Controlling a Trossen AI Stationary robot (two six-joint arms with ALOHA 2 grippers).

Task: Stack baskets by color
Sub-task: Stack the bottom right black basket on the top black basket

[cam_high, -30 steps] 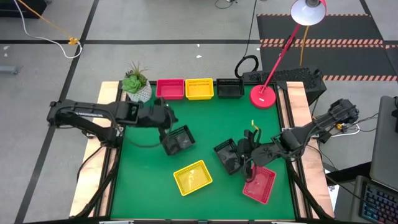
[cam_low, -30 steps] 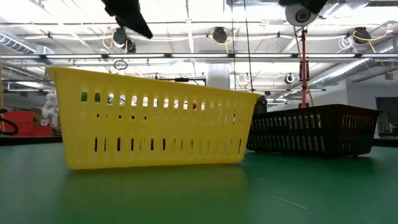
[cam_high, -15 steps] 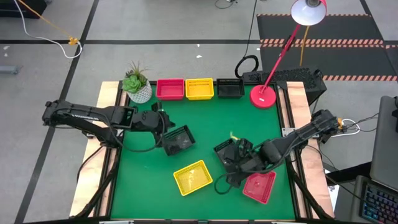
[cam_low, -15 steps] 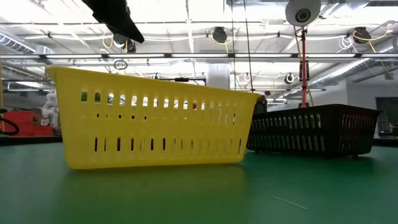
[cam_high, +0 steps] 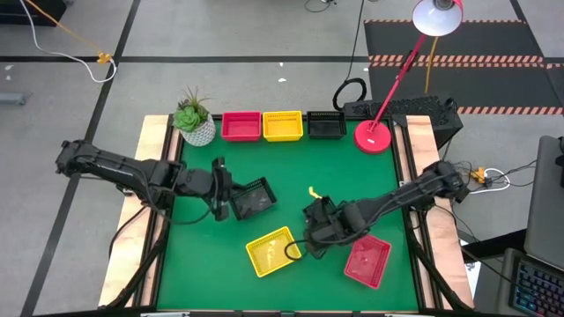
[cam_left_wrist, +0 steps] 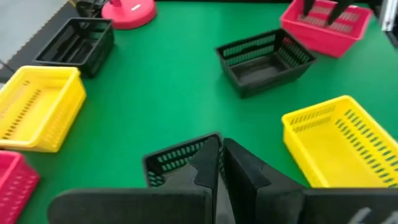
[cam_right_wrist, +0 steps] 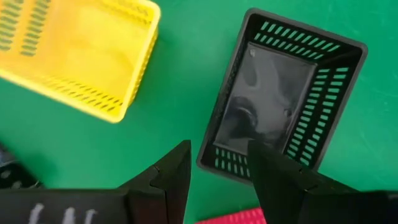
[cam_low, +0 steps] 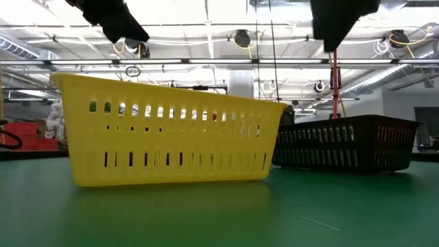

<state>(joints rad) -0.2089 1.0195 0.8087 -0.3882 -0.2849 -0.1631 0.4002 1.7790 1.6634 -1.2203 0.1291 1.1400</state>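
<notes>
High view: the green table (cam_high: 291,167) lies under me, with my left arm reaching in from the left and my right arm from the right. Along the far edge three baskets stand in a row: a red basket (cam_high: 241,126), a yellow basket (cam_high: 283,125) beside it, and a black basket (cam_high: 326,125), with a red lamp base (cam_high: 374,136) just past them and a potted plant (cam_high: 193,119) at the far-left corner.

On the open mat, a loose yellow basket (cam_high: 272,251) sits near the front, tilted askew, and a loose red basket (cam_high: 367,260) lies to its right. A black basket by my right gripper (cam_right_wrist: 283,96) rests between those two and a little farther back. My right gripper (cam_right_wrist: 217,168) hovers over that basket's near rim, fingers spread apart with nothing between them; one finger is outside the wall, the other over the inside.

My left gripper (cam_left_wrist: 221,165) is closed on nothing, in the air above the other loose black basket (cam_high: 251,197), left of centre on the mat.
</notes>
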